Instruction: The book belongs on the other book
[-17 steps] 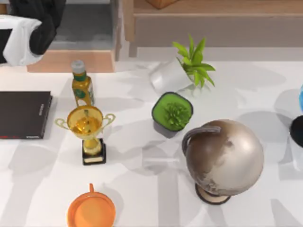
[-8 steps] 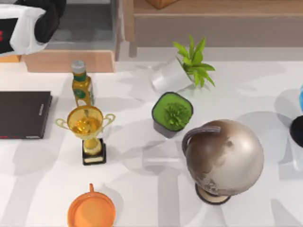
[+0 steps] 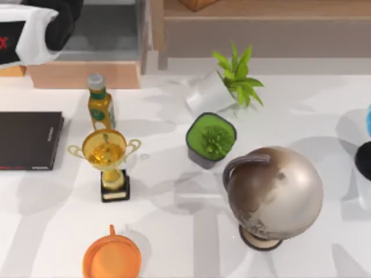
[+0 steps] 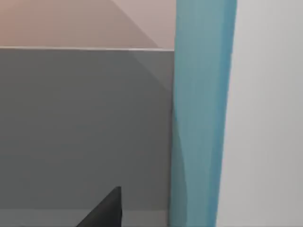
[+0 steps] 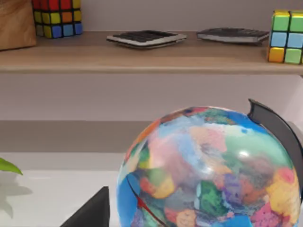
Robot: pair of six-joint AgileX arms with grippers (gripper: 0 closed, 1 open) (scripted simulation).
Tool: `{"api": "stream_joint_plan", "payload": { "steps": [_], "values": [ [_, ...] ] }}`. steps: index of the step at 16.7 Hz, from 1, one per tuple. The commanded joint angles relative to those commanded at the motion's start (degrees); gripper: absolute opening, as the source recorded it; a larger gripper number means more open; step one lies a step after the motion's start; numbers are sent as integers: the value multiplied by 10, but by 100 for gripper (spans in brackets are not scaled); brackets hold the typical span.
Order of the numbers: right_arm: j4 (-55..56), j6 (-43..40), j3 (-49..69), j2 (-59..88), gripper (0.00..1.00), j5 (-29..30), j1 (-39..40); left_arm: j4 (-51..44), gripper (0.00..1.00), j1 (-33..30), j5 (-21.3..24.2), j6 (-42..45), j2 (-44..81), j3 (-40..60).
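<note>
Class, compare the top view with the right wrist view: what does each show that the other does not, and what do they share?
Top view, not the right wrist view: the black book flat at the table's left edge, oil bottle, gold trophy, orange cup, bronze globe, and my left arm at the far-left corner.
Right wrist view, not the top view: puzzle cubes and calculators on a shelf.
Both: the white table, the leafy plant, and apparently the colourful globe, just a blue edge from above.

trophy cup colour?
Gold, on a black base; the trophy shows best in the top view.
</note>
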Motion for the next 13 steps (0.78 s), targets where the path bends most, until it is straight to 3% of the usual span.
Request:
{"api": "stream_joint_plan", "payload": {
  "steps": [10, 13],
  "values": [
    [0, 0, 0, 0, 100, 0, 0, 0, 2, 0, 0, 0, 0, 0],
    [0, 0, 0, 0, 100, 0, 0, 0, 0, 0, 0, 0, 0, 0]
  ]
}}
